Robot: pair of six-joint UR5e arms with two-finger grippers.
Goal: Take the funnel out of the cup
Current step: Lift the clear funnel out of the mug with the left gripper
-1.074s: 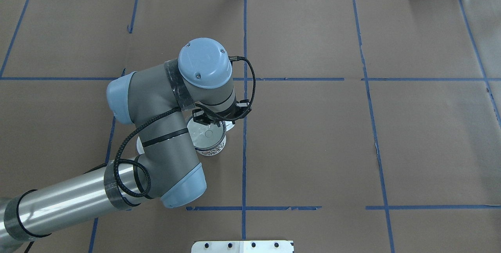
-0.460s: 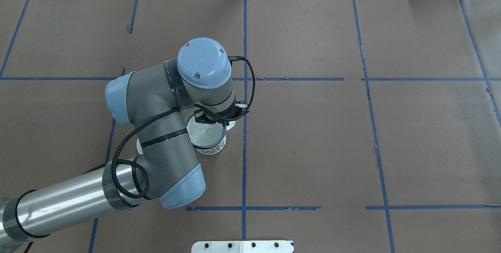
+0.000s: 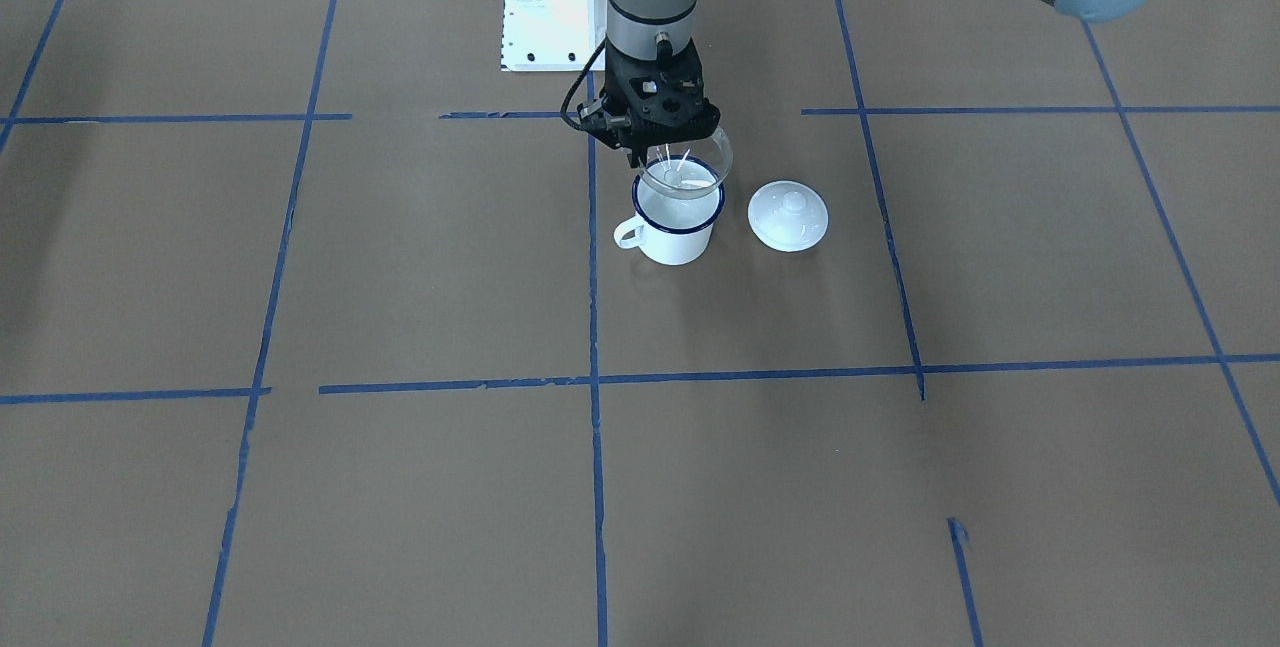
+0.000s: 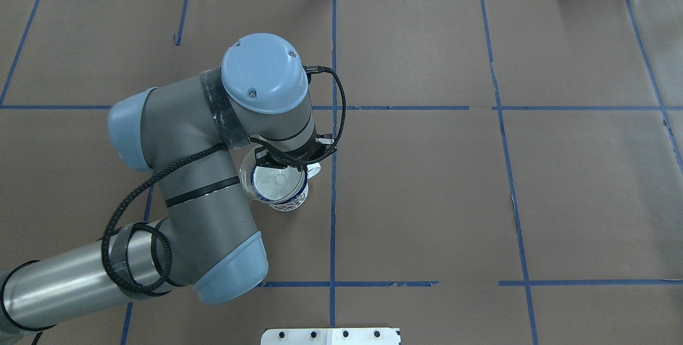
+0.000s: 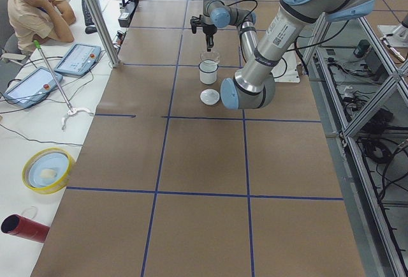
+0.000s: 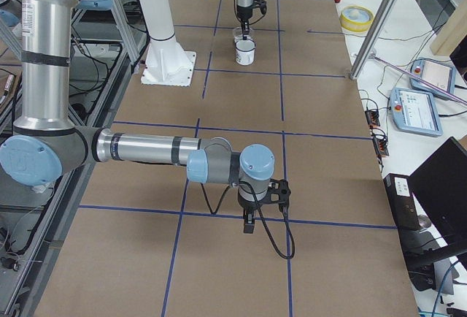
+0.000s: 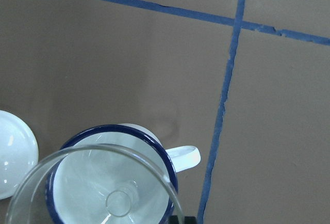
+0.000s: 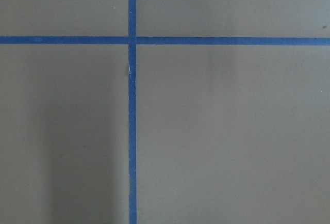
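Observation:
The cup is a white enamel mug with a dark blue rim, standing upright near the middle of the table, also in the overhead view. My left gripper is shut on the rim of the clear funnel and holds it raised over the cup's mouth. Whether the stem tip is still at the cup's rim I cannot tell. The left wrist view shows the funnel's round mouth above the cup. My right gripper hangs over bare table far away; I cannot tell if it is open or shut.
A round white knobbed lid lies on the table beside the cup, apart from it. The white robot base plate stands behind the cup. Blue tape lines cross the brown table cover. An operator sits beyond the table.
My left arm has risen. The funnel, which sat in the cup, now hangs in the gripper above the cup's mouth.

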